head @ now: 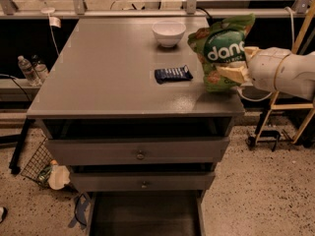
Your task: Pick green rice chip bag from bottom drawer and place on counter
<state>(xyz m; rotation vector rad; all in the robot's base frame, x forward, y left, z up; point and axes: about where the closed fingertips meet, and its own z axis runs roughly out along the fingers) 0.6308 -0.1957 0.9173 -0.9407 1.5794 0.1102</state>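
Note:
The green rice chip bag (222, 53) with white "dang" lettering is upright at the right edge of the grey counter (108, 73). My gripper (236, 70) comes in from the right on a white arm and is shut on the bag's right side; I cannot tell whether the bag's lower end touches the counter. The bottom drawer (145, 213) is pulled open at the foot of the cabinet, and its dark floor shows nothing inside.
A white bowl (169, 33) stands at the back of the counter. A small dark blue wrapper (173, 74) lies near the middle right. Two upper drawers with round knobs (140, 155) sit slightly open. A wire basket (37, 163) and bottles (30, 69) are at the left.

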